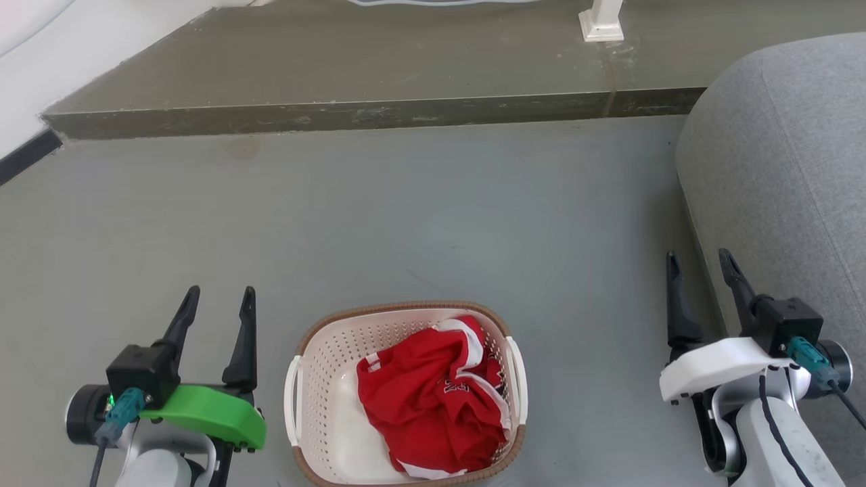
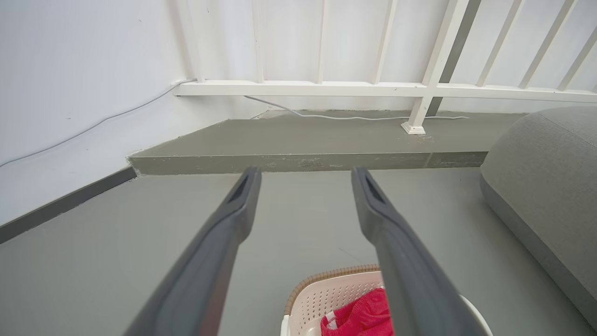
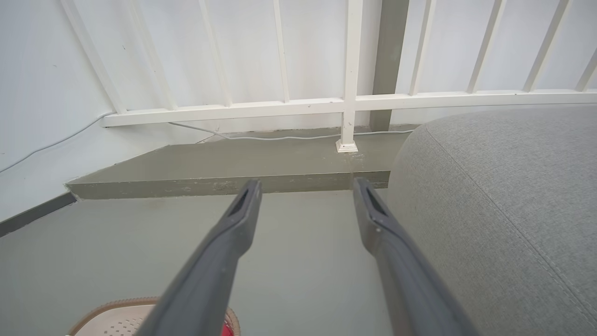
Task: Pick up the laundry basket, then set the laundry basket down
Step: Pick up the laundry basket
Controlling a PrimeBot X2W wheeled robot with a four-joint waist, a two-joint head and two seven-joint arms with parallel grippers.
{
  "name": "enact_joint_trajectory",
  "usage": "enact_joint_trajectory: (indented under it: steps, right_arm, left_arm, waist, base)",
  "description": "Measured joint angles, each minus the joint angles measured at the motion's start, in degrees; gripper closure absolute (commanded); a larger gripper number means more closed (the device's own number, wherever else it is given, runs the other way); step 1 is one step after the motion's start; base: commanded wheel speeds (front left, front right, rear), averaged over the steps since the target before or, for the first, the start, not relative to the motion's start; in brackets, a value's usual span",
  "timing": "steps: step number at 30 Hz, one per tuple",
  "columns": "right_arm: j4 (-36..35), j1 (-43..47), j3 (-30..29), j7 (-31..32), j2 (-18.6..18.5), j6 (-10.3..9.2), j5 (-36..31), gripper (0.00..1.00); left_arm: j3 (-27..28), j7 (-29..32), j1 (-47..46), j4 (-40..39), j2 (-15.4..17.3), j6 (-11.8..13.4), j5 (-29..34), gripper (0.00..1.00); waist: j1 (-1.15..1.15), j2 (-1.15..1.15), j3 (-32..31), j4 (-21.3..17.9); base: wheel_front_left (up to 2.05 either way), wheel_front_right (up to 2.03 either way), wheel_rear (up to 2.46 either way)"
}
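Basket: the laundry basket (image 1: 318,379) sits on the floor between my arms (red garment (image 1: 433,399) inside), handles reachable.
Fingers: left gripper (image 1: 220,297) and right gripper (image 1: 700,260) spread, empty.

The laundry basket (image 1: 318,379) looks like smooth cream plastic with perforated walls and a brown rim moulded to look woven. The red garment (image 1: 426,399) in it is soft, crumpled cloth. The floor (image 1: 406,223) is matt grey, and the step (image 1: 338,116) has a scuffed, rough edge. The couch (image 1: 778,169) is covered in coarse grey woven fabric. The left hand (image 1: 222,291) and right hand (image 1: 697,254) have matt dark plastic fingers.
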Motion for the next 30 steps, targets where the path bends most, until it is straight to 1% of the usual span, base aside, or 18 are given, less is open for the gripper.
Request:
enact_joint_trajectory:
  steps: [9,15,17,30]
  right_arm:
    - [-0.5,0.9,0.2,0.0,0.0,-0.01,-0.1,0.00]
    - [-0.9,1.0,0.3,0.0,0.0,-0.04,-0.1,0.00]
    - [-1.0,1.1,0.3,0.0,0.0,-0.43,-0.1,0.00]
    - [-1.1,1.7,0.6,0.0,0.1,-0.44,-0.1,0.00]
  left_arm:
    - [-0.1,0.0,1.5,-1.0,0.0,0.5,0.0,0.00]
    - [-0.2,0.0,1.8,-2.0,0.0,0.5,0.0,0.00]
    - [-0.2,0.0,1.9,-2.2,0.0,0.6,0.0,0.00]
    - [-0.2,0.1,2.8,-2.6,0.0,0.8,0.0,0.00]
  waist:
    - [0.00,0.00,-0.4,-0.1]
    - [0.00,0.00,-0.2,0.0]
    - [0.00,0.00,-0.2,0.0]
    - [0.00,0.00,-0.4,0.0]
  base:
    - [0.00,0.00,0.00]
    - [0.00,0.00,0.00]
    - [0.00,0.00,0.00]
    - [0.00,0.00,0.00]
